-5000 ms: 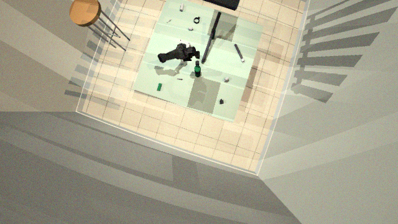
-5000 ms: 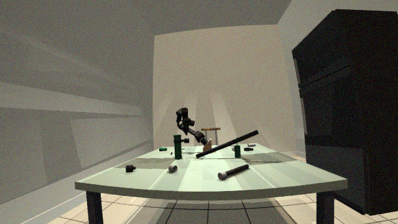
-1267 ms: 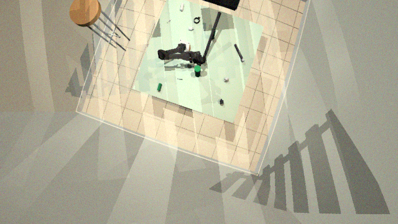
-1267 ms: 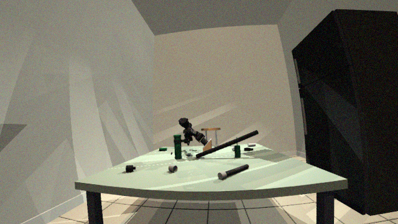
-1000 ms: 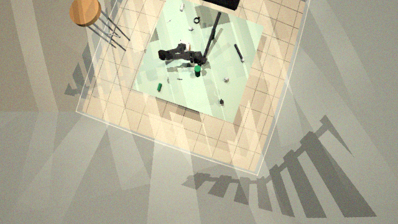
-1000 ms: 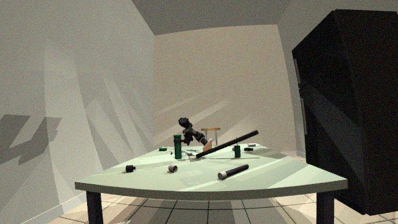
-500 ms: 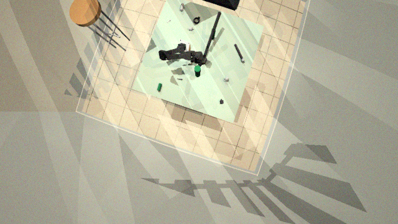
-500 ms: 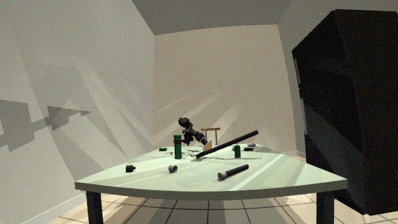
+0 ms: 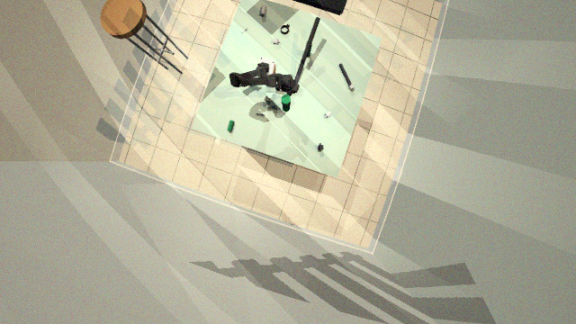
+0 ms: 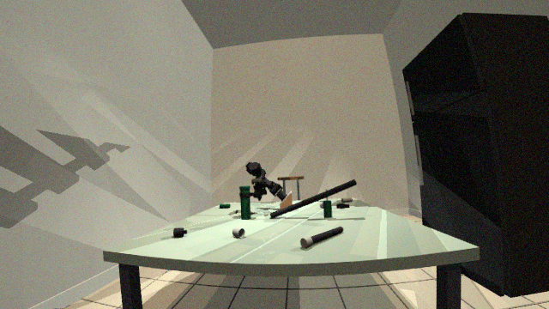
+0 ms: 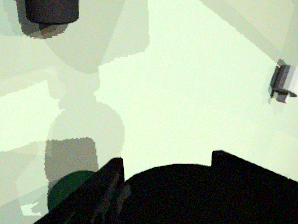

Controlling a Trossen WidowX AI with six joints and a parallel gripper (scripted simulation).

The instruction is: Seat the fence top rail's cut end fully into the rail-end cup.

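The dark rail slants down toward the big green post and crosses over the small green post. Its low end, at the top left of the wrist view, stands apart from the fingers. The band is high on the big post, near its cap. My gripper is beside the big post at band height, shut on what looks like the dark rail-end cup. The cup's mouth and the loop cap's details are too dark and small to tell.
A dark tube with a pale end, a pale fitting, a black fitting, a green cylinder and a black ring lie on the table.
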